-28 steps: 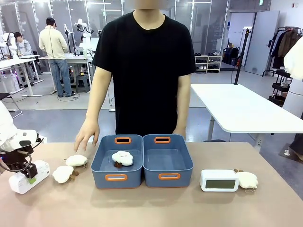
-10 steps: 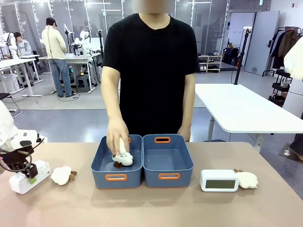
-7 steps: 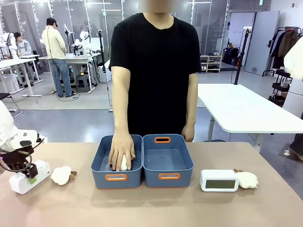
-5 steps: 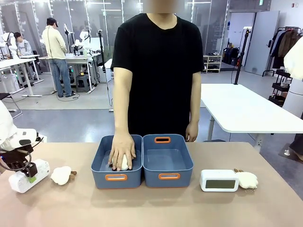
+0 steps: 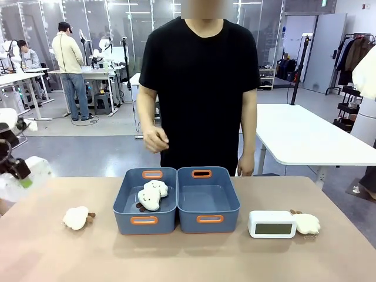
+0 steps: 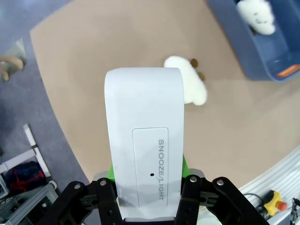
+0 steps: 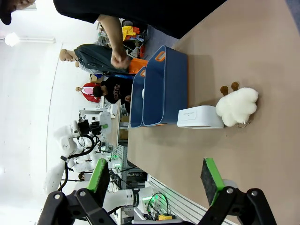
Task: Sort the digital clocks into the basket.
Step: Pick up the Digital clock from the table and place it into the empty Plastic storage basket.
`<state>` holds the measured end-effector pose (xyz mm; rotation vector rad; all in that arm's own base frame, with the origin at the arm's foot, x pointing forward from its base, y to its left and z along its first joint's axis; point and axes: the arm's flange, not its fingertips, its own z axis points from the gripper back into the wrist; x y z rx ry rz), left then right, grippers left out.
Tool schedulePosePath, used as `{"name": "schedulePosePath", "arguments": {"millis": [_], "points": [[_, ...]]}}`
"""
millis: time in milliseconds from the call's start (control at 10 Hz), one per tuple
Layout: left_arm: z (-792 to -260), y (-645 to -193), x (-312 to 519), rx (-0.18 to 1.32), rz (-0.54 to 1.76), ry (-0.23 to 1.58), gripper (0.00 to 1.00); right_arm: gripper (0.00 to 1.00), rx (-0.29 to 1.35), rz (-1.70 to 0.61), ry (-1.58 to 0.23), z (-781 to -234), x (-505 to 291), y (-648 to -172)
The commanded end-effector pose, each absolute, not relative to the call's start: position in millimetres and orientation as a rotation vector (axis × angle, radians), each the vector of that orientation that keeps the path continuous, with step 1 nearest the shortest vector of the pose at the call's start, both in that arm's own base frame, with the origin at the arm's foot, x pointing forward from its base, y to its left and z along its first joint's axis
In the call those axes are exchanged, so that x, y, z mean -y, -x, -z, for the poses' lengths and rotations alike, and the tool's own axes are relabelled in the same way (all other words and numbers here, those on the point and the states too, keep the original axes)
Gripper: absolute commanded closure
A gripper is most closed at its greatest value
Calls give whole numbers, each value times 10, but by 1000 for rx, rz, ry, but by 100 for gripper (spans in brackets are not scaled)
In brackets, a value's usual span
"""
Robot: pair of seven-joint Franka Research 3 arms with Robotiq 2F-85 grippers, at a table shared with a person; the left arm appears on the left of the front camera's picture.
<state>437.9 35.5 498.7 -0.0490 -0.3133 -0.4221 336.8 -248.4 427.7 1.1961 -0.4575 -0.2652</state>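
My left gripper (image 6: 147, 174) clamps a smooth, rounded white plastic clock (image 6: 143, 117). My right gripper (image 7: 156, 180) gapes wide, holding nothing.

The tan tabletop (image 5: 188, 258) carries two blue-grey bins side by side at its middle: the left-hand basket (image 5: 123, 218) and the right-hand basket (image 5: 230, 217). A white cloud plush (image 5: 76, 217) lies towards the left. On the right stands a white digital clock (image 5: 271, 224), with a second plush (image 5: 306, 223) seemingly touching its right end.
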Motion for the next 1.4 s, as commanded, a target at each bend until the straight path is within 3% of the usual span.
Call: {"name": "schedulePosePath", "arguments": {"millis": [0, 200, 500, 900, 1300], "points": [[-5033, -4384, -297, 324, 467, 99, 50, 0, 461, 257, -1199, -4285, 2483, -3364], [-5252, -4489, 392, 383, 597, 216, 50, 0, 461, 257, -1199, -4285, 2483, -3364], [-5784, -4765, 1939, 459, 731, 229, 50, 0, 461, 257, -1199, -4285, 2483, -3364], [-5218, -5129, 3378, 433, 801, 251, 50, 0, 461, 257, -1199, -4285, 2483, -3364], [-4591, -5297, 4152, 446, 697, 320, 50, 0, 461, 257, -1199, -4285, 2483, -3364]]}}
